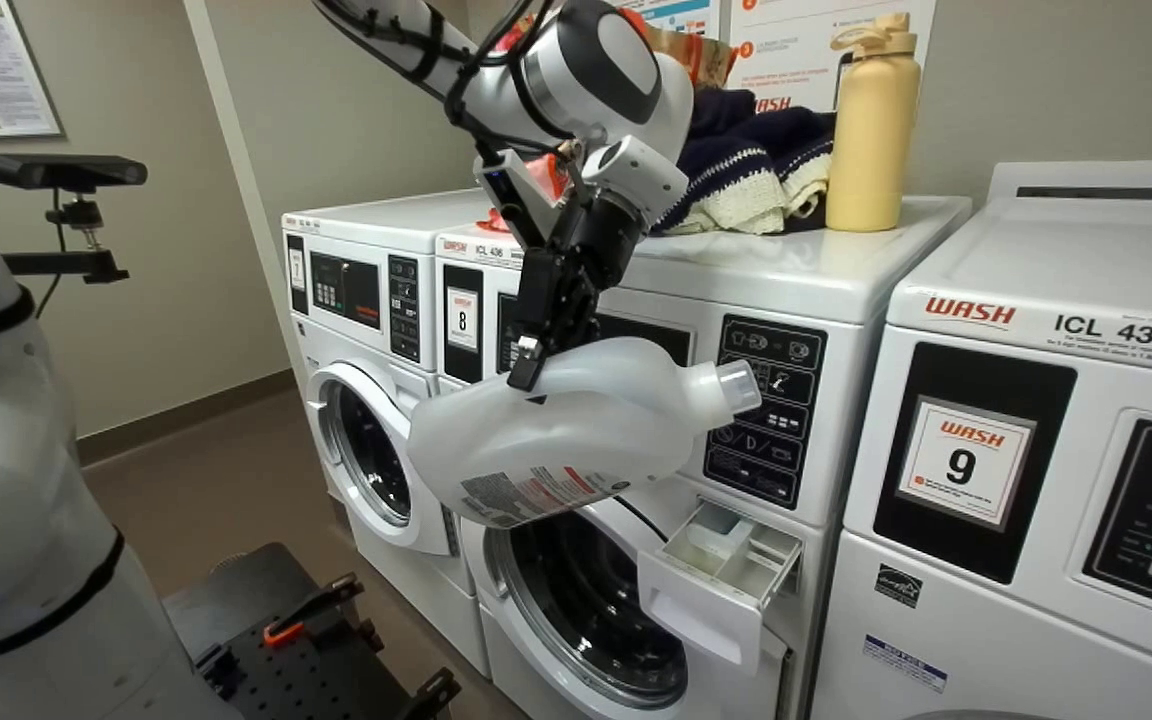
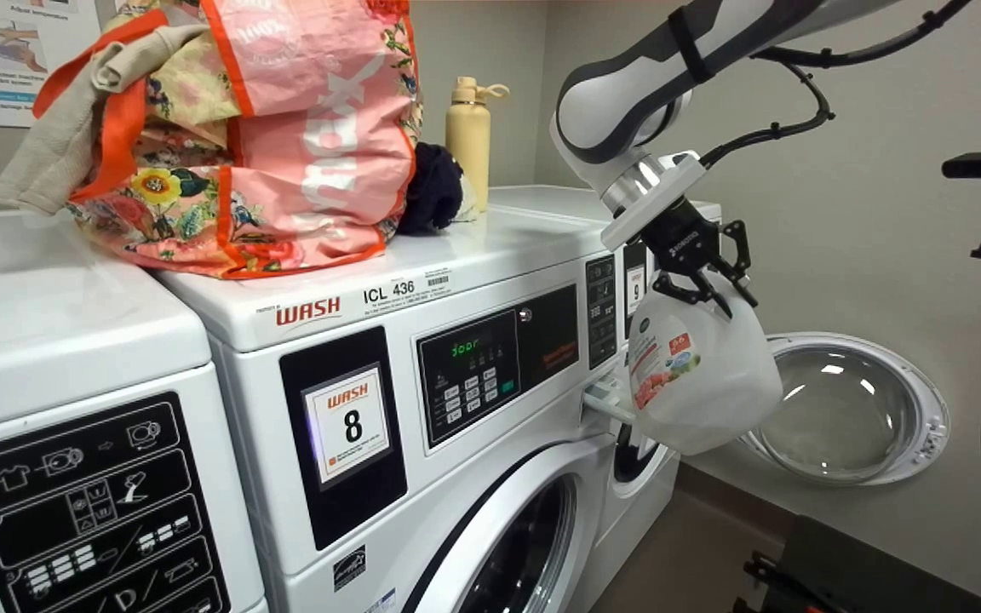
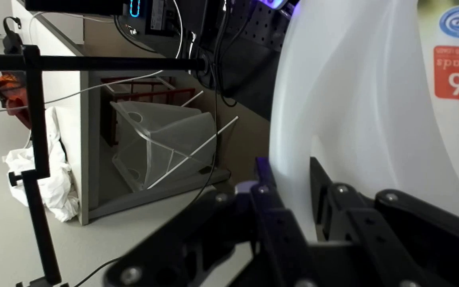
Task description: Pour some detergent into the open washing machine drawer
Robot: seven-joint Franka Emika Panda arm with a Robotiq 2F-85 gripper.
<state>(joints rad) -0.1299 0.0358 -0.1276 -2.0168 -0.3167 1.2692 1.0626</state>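
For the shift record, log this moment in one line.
gripper: closed on handle; detergent jug: tilted, held aloft; washer drawer: open; pour: none visible

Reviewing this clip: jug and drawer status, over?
Gripper holding jug by its handle. Jug nearly sideways, neck slightly up, no liquid seen leaving. Drawer open, below neck in an exterior view; nothing seen between.

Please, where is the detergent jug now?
The jug is tilted in the gripper; in an exterior view it is mid-picture, up and left of the open drawer.

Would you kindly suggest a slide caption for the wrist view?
Black fingers clamp the handle of the whitish detergent jug, a red label patch at the frame's right edge.
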